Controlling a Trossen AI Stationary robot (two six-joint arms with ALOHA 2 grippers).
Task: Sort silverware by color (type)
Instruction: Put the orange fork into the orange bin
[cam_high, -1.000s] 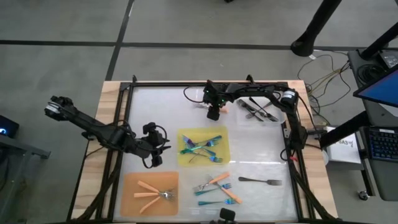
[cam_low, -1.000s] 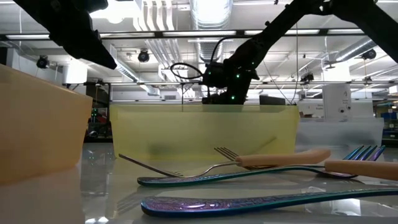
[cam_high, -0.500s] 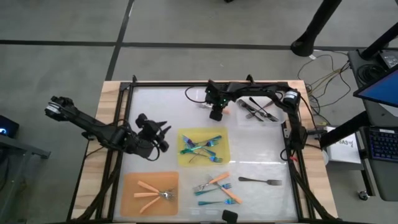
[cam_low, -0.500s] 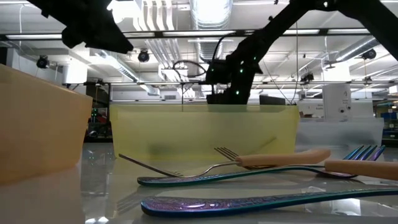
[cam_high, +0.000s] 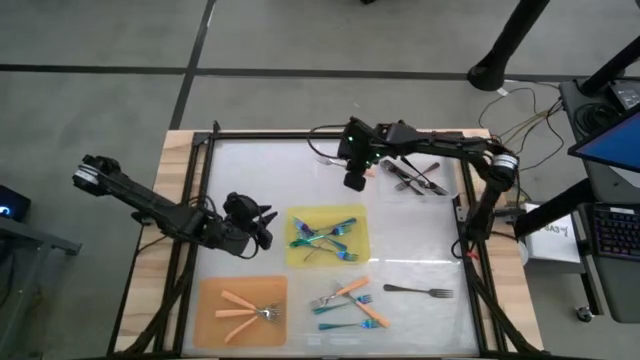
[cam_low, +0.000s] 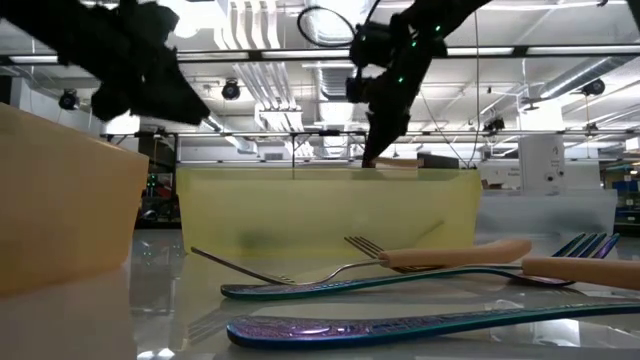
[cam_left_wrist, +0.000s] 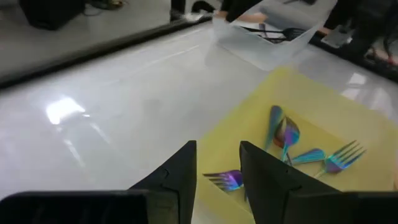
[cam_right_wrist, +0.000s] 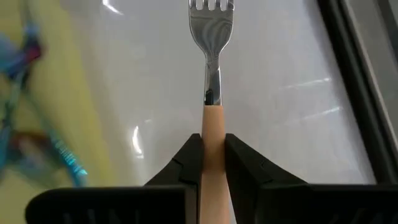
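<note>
My right gripper (cam_high: 355, 178) is over the table's far middle, shut on an orange-handled fork (cam_right_wrist: 211, 74) with a silver head. My left gripper (cam_high: 258, 222) hangs open and empty just left of the yellow mat (cam_high: 327, 237), which carries several blue-teal forks (cam_left_wrist: 283, 134). The orange mat (cam_high: 243, 305) holds orange-handled forks. Dark forks (cam_high: 420, 178) lie on a clear tray at the far right. A mixed heap of loose forks (cam_high: 350, 300) and a single dark fork (cam_high: 418, 291) lie near the front. My right gripper pinches the fork's orange handle (cam_right_wrist: 211, 127) between its two fingers, which point down across the handle. The upper handle and the silver head (cam_right_wrist: 211, 18) stick out sideways from the fingers, crosswise to them. The gripper points down at the table, seen in the low view.
A black frame rail (cam_high: 330, 135) runs round the white table top. Bare white surface lies between the yellow mat and the far rail, and to the right of the yellow mat. Cables and a stand sit beyond the table's right edge.
My right gripper has risen and shifted a little toward the table's right edge, carrying the orange-handled fork up with it. My left gripper has turned and shifted a little toward the far edge, staying at the yellow mat's left side.
</note>
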